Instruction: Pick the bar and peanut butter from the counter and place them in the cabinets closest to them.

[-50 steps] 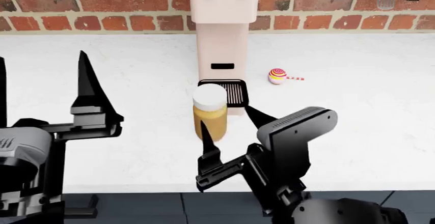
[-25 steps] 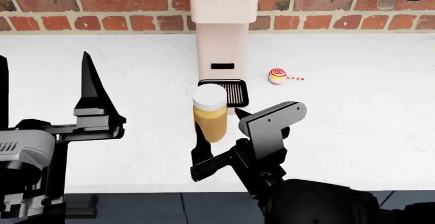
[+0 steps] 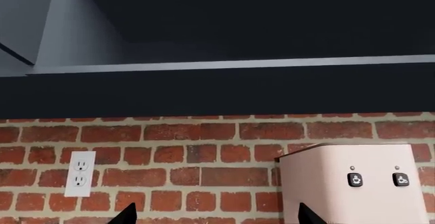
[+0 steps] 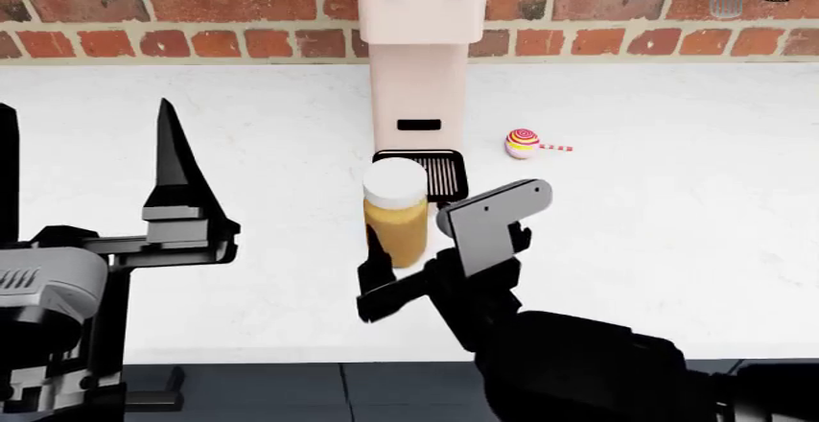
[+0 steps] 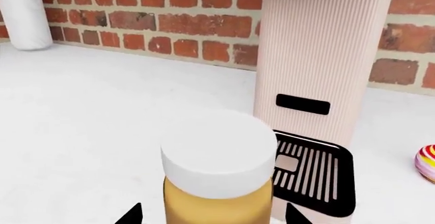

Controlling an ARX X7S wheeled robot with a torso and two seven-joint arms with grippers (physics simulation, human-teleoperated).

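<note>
Head view: the peanut butter stands upright on the white counter, just in front of the beige coffee machine and beside its black drip tray. The right gripper reaches in from below with its fingers spread, one dark fingertip low against the jar's near side and the other hidden behind the gripper body; whether they touch the jar cannot be told. The left gripper is raised at the near left, its two black fingers pointing upward and set wide apart with nothing between them. A swirled lollipop lies on the worktop to the right of the machine, under a brick wall.

Left wrist view: the camera faces the brick wall, a white outlet, the machine's top and the dark underside of a cabinet; two fingertips just show, far apart.

Right wrist view: the white-lidded jar fills the foreground between two parted fingertips, which flank its base without closing on it. A white paper towel roll stands far back. The bar appears in no view.
</note>
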